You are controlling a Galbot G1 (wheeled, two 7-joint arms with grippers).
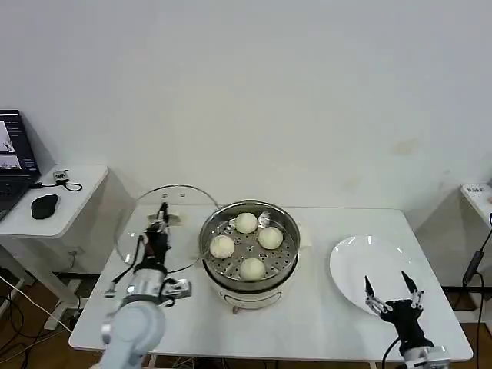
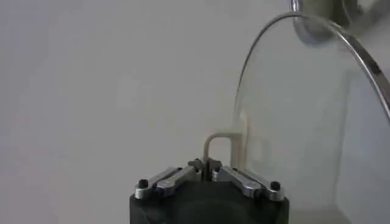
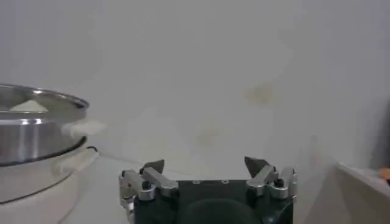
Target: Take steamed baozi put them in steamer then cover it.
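Left gripper [image 1: 162, 217] clamps the round glass lid [image 1: 166, 216] level by its handle, just left of the shiny stainless-steel steamer [image 1: 250, 257].
Four cream-white steamed baozi [image 1: 246, 223] sit inside; the right gripper [image 1: 393, 295] rests open over the flat white plate [image 1: 355, 254].

White worktop [image 1: 307, 323] is seen carrying the steamer [image 1: 250, 257] at centre (four steamed baozi [image 1: 246, 223] inside), with a white plate [image 1: 373, 269] set on its right side. A side table [image 1: 73, 192] stands left, mouse [image 1: 44, 205] on it.
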